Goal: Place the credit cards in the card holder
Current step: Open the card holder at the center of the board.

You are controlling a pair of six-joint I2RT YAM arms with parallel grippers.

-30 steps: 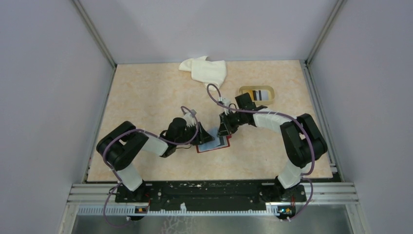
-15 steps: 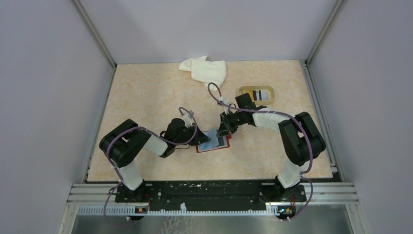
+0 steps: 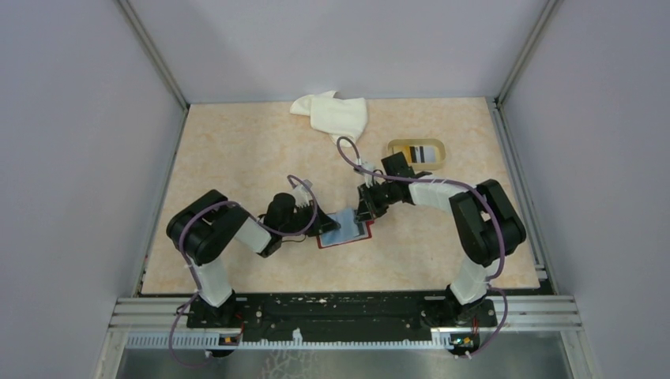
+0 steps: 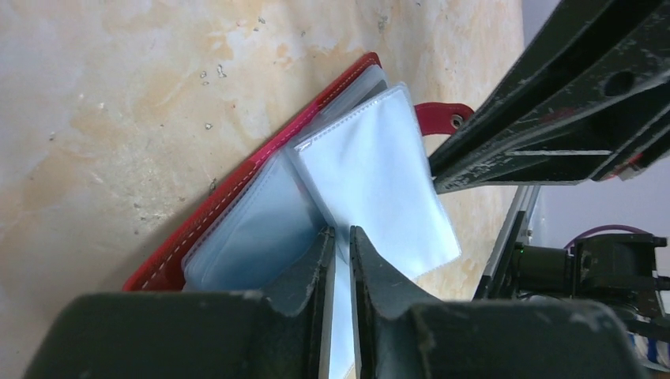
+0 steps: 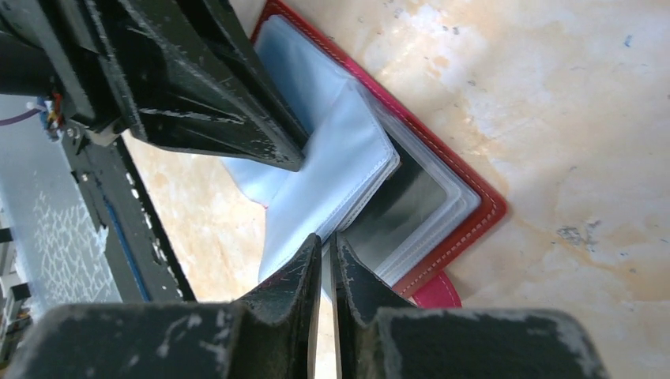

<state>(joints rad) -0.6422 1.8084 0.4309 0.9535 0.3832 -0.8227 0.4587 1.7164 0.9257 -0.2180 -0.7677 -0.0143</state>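
Note:
The dark red card holder [image 3: 344, 239] lies open at the table's middle, clear plastic sleeves fanned out. It also shows in the left wrist view [image 4: 237, 197] and the right wrist view [image 5: 474, 213]. My left gripper [image 3: 321, 227] [image 4: 342, 237] is shut on one clear sleeve [image 4: 379, 174] from the left. My right gripper [image 3: 366, 214] [image 5: 326, 245] is shut on the edge of the sleeve stack [image 5: 348, 170] from the right. A dark grey face [image 5: 403, 209] shows in a sleeve below; I cannot tell if it is a card. A striped credit card [image 3: 427, 152] lies in the tray.
A beige rounded tray [image 3: 397, 148] stands at the back right, close behind the right arm. A white cloth [image 3: 332, 112] lies at the back middle. The holder's snap tab [image 4: 442, 118] [image 5: 438, 292] sticks out on the right side. Grey walls enclose the table.
My left gripper has drawn back a little to the left, so more of the pale sleeve shows over the holder. My right gripper has hardly moved.

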